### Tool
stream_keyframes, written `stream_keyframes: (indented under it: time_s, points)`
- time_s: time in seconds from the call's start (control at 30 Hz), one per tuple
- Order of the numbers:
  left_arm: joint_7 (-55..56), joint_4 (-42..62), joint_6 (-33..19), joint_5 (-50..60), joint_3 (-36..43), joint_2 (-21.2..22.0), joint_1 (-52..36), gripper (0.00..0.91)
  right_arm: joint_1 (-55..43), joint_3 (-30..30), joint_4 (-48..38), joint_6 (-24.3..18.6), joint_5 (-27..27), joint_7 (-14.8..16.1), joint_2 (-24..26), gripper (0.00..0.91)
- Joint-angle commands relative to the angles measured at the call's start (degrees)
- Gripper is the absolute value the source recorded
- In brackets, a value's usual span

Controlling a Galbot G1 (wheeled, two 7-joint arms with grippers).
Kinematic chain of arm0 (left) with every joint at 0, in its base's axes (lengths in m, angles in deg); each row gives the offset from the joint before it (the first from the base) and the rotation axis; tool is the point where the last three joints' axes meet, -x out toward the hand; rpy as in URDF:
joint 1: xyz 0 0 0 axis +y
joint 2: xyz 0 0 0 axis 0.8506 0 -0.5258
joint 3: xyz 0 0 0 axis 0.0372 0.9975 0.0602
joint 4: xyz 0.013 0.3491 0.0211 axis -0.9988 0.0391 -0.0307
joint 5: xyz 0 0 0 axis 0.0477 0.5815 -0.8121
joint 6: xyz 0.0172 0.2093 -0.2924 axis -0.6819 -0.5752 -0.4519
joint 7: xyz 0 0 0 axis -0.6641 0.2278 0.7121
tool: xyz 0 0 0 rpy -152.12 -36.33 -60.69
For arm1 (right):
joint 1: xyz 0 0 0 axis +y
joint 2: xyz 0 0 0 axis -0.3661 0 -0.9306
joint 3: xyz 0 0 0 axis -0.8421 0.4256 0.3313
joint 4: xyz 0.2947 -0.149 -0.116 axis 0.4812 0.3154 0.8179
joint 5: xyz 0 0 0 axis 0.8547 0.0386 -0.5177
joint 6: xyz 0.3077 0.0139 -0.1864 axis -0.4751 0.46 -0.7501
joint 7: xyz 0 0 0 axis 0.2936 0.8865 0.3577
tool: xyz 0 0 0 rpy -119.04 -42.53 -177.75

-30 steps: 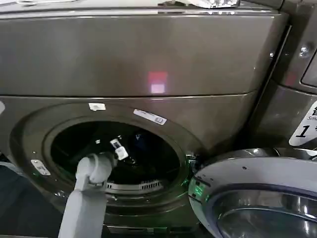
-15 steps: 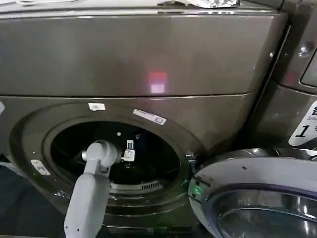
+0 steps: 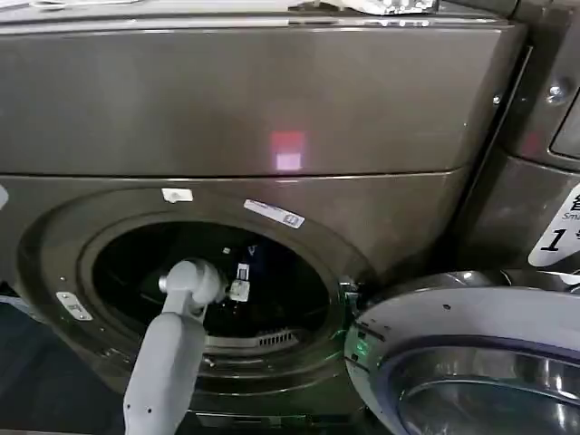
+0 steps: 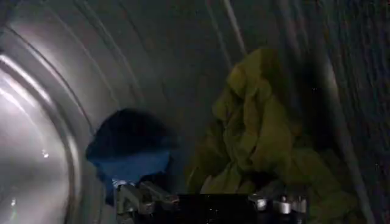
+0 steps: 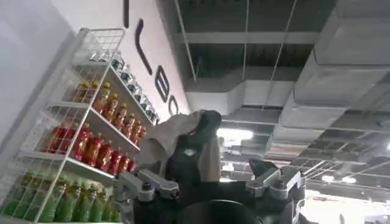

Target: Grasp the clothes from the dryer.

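L gripper [image 4: 210,204] inside dryer [image 3: 272,109] drum (fingers apart), near clothes [image 4: 256,134]

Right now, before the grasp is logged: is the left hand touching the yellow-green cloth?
Apart. In the left wrist view the left hand is open, its fingertips short of the yellow-green cloth, which shows behind the right one.

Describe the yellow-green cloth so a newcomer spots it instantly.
Look inside the bronze-grey dryer, through its open porthole where the left gripper reaches into the drum. The yellow-green cloth lies crumpled against the drum wall beside a dark blue garment; it is the bright one.
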Motion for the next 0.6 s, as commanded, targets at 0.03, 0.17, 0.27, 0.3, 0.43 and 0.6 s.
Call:
stream_keyframes:
  time_s: [0.03, 0.17, 0.27, 0.3, 0.43, 0.6]
  points:
    - [-0.44, 4.71, 0.94, -1.87, 0.19, 0.0, 0.05, 0.907, 0.0, 0.02, 0.05, 0.02, 0.02, 0.01, 0.06, 0.907]
    - [-0.42, 6.57, 1.08, -2.81, 0.22, -0.05, -0.1, 0.364, 0.03, 0.08, 0.04, -0.02, 0.05, 0.04, 0.04, 0.907]
    - [-0.41, 6.98, 1.09, -3.89, 0.34, 0.01, -0.2, 0.0, -0.18, 0.37, 0.03, -0.03, 0.03, 0.0, 0.01, 0.907]
    - [-0.4, 7.0, 1.16, -3.96, 0.31, 0.04, -0.22, 0.0, -0.26, 0.39, 0.03, 0.0, 0.03, 0.01, 0.02, 0.907]
    - [-0.36, 6.88, 1.38, -5.77, 0.16, -0.14, -0.43, 0.0, -0.15, 0.31, 0.05, 0.0, 0.05, 0.03, 0.14, 0.907]
    - [-0.37, 6.03, 2.47, -7.69, 0.13, -0.31, -0.5, 0.0, -0.12, 0.37, 0.15, 0.01, 0.07, 0.03, 0.02, 0.907]
